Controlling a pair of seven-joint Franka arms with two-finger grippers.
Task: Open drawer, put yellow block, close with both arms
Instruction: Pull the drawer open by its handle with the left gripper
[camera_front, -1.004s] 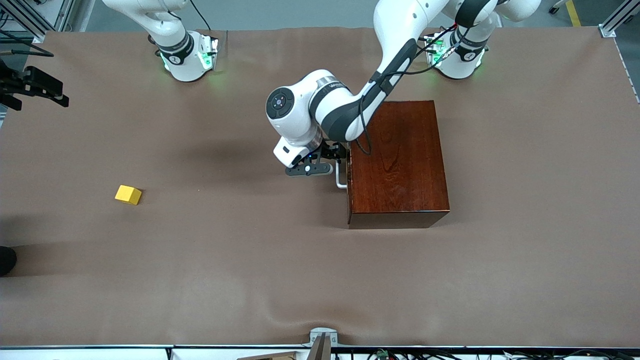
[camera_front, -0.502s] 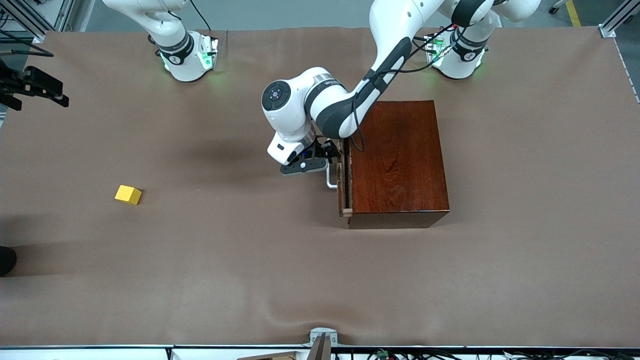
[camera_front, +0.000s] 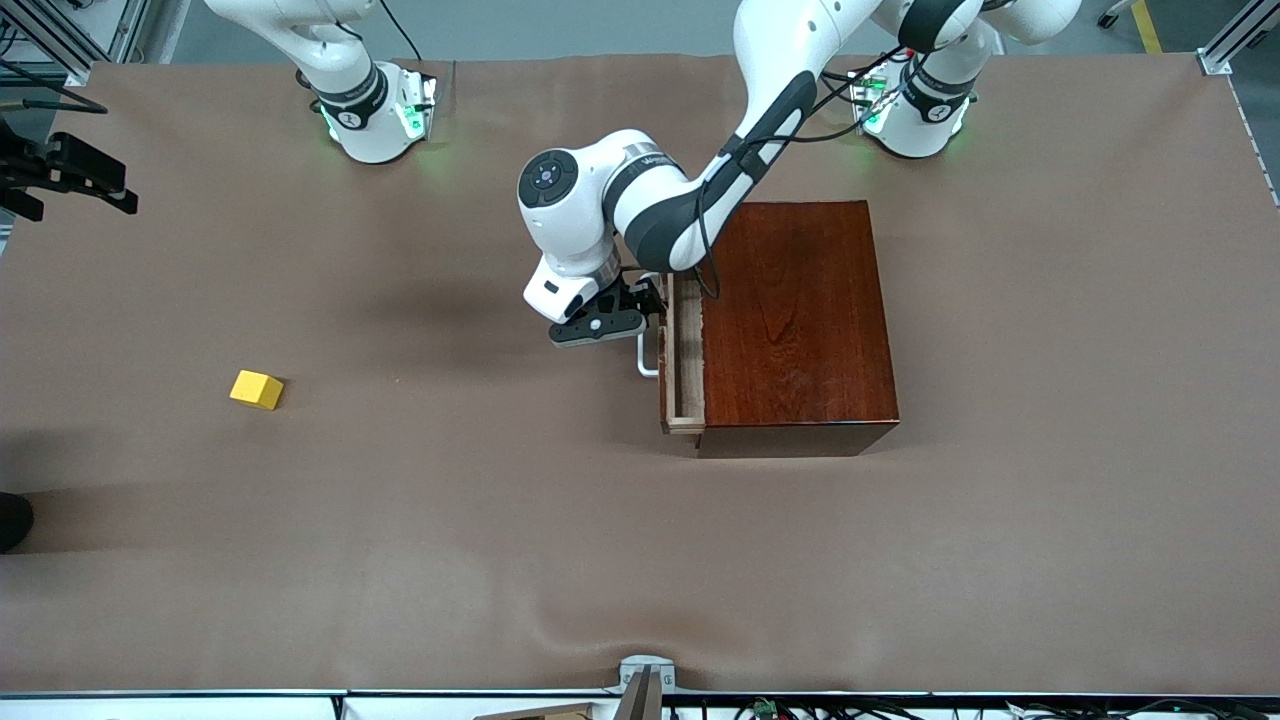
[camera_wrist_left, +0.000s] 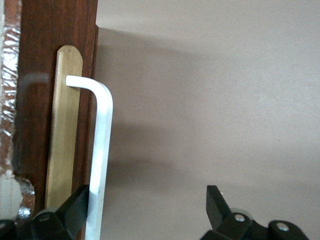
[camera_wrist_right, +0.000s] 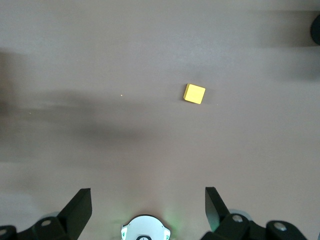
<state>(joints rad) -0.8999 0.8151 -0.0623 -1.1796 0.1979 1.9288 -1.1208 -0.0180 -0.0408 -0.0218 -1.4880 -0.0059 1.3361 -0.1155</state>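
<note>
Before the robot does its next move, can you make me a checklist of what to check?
1. Drawer open enough for the block: not ok, only a narrow strip of tray shows.
2. Left gripper on the handle: ok, one finger is hooked inside the bar, jaws open.
3. Block free on the table, toward the right arm's end: ok.
4. Right gripper open: ok, fingers spread wide.
5. Right gripper at the block: not ok, it waits high above it.
6. Box staying put: ok.
</note>
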